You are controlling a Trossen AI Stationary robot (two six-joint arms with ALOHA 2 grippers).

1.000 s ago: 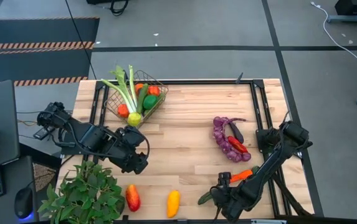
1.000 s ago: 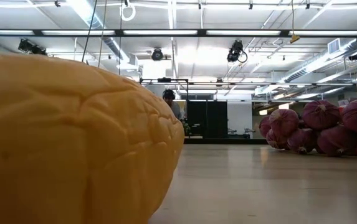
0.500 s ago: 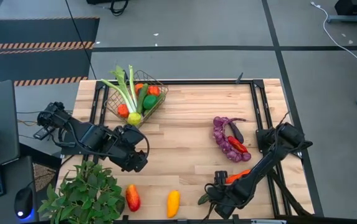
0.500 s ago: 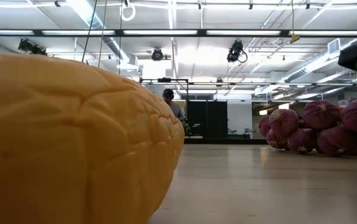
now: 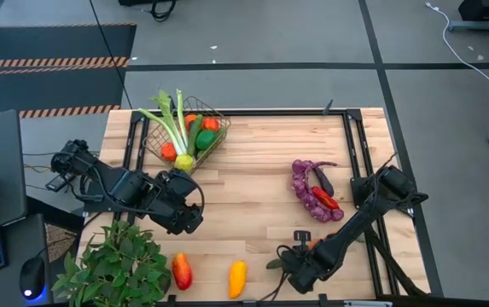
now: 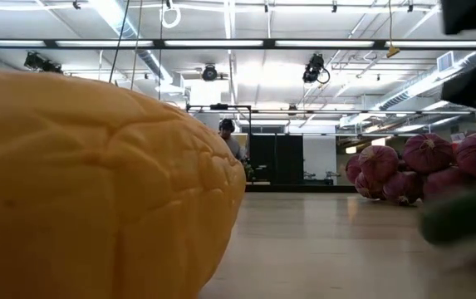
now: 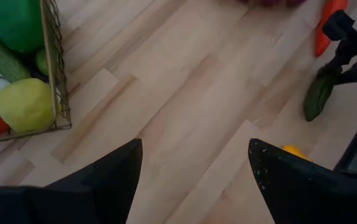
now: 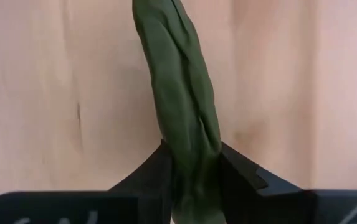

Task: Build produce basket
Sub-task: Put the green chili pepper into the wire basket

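At the table's near edge, my right gripper (image 8: pixel 190 177) is clamping a dark green, ridged cucumber (image 8: pixel 181 106), its fingers pressing both sides. The arm is hiding most of it from above. My left gripper (image 7: pixel 194 177) is hovering beside the wire basket (image 7: pixel 53 74), fingers apart.

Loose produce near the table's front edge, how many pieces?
3: a red-orange piece beside the plant, a yellow piece to its right, and a cucumber in the right gripper. Others may be hidden.

baskets (image 5: pixel 212 135): 1 | red onion strings: 1 | cucumbers (image 8: pixel 181 112): 2 | carrots (image 7: pixel 329 28): 1 | leafy plants (image 5: pixel 116 264): 1
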